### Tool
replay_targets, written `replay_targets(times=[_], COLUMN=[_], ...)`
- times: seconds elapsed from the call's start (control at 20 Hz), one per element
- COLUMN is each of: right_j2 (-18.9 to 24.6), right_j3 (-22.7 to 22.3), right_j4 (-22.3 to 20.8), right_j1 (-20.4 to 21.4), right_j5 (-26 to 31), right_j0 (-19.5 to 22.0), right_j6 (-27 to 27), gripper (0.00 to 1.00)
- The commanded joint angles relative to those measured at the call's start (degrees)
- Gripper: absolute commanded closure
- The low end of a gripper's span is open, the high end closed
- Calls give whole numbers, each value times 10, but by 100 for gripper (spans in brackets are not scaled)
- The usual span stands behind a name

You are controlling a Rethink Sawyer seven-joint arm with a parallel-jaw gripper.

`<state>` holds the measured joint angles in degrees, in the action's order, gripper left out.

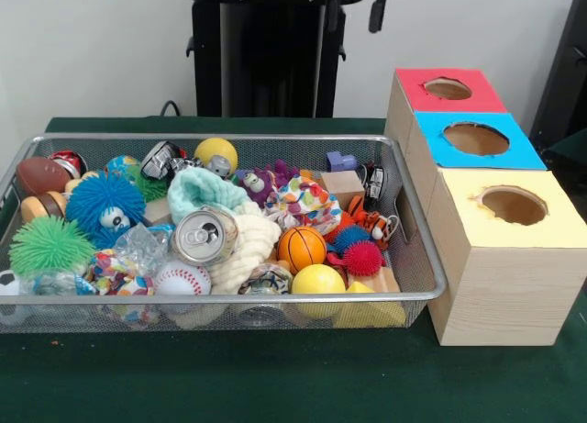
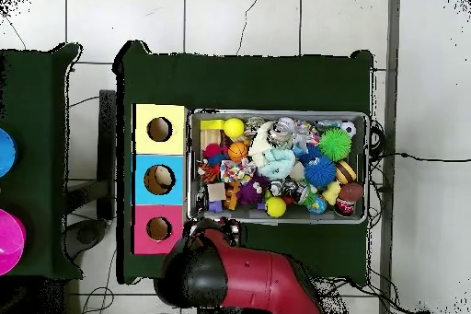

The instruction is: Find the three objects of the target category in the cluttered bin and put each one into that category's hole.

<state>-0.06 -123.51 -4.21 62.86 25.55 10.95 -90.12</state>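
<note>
While the arm (image 2: 241, 280) sits drawn back at the robot side of the bin (image 1: 417, 223), the jaws are open; in the overhead view the wrist end sits just outside the bin's rim, near the corner next to the boxes. The front view shows the gripper's fingers at the top edge, and the pedestal (image 1: 266, 47) behind the bin.

Nothing is in hand, so my read is the search hasn't produced a pick yet.

Targets relative to the bin:
- one spotted cloth (image 1: 303, 203) lies on top of the clutter, middle of the bin, toward the box side
- the other two cloths I can't pick out; likely buried or partly covered

The yellow hole (image 1: 514, 205) tops the box just outside the bin's short wall, at the end of the box row farthest from the robot.

Risks, as I judge them:
- the cloth touches the cream towel (image 1: 246, 244) and sits just beside the orange basketball (image 1: 302, 247); a shallow pinch could drag the towel along or slip off the soft fabric
- digging for hidden cloths may roll the soda can (image 1: 204, 237) and the balls, covering the targets again
- limp cloth may snag on the hole's rough edge and hang there
- the blue hole (image 1: 476, 139) is next door; a small offset drops it in the wrong box
</note>
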Motion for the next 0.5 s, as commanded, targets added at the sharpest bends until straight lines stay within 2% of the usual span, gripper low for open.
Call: replay_targets(times=[0.05, 0.4, 0.5], right_j2=[-15, -22, -11], right_j3=[84, 147, 155], right_j4=[-66, -80, -79], right_j1=[-88, -119, -124], right_j5=[-20, 2, 9], right_j0=[5, 17, 32], right_j6=[-57, -55, -40], gripper=[0, 0, 0])
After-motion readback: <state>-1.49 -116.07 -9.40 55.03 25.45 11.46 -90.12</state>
